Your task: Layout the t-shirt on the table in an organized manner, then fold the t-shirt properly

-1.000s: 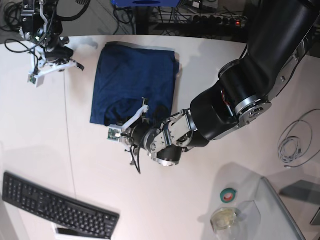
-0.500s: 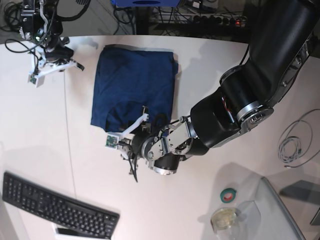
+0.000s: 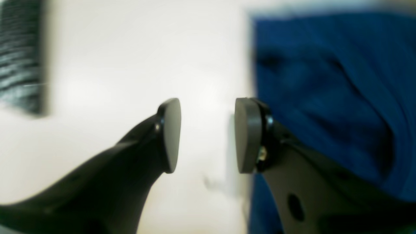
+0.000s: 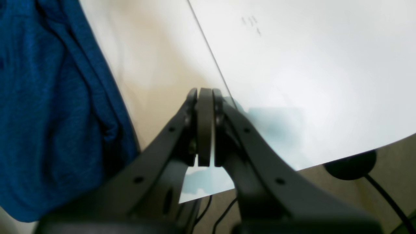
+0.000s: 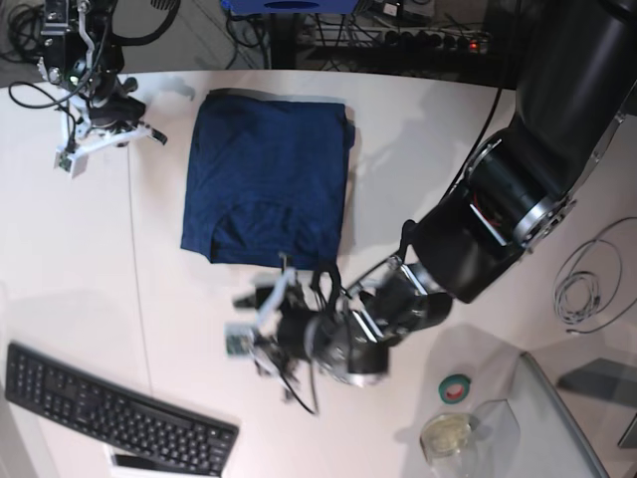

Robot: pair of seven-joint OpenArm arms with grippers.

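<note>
On the table [image 5: 90, 249], t-shirt [image 5: 267, 174] folded into a neat rectangle; left gripper [image 3: 208, 135] spread, empty (beside hem); right gripper [image 4: 205, 126] pressed together; next: assess final fold

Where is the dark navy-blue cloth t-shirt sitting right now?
In the base view, the dark navy-blue cloth t-shirt lies folded on the white table, upper centre. The right tool is off its left edge, and the open left tool is just below its near edge.
</note>
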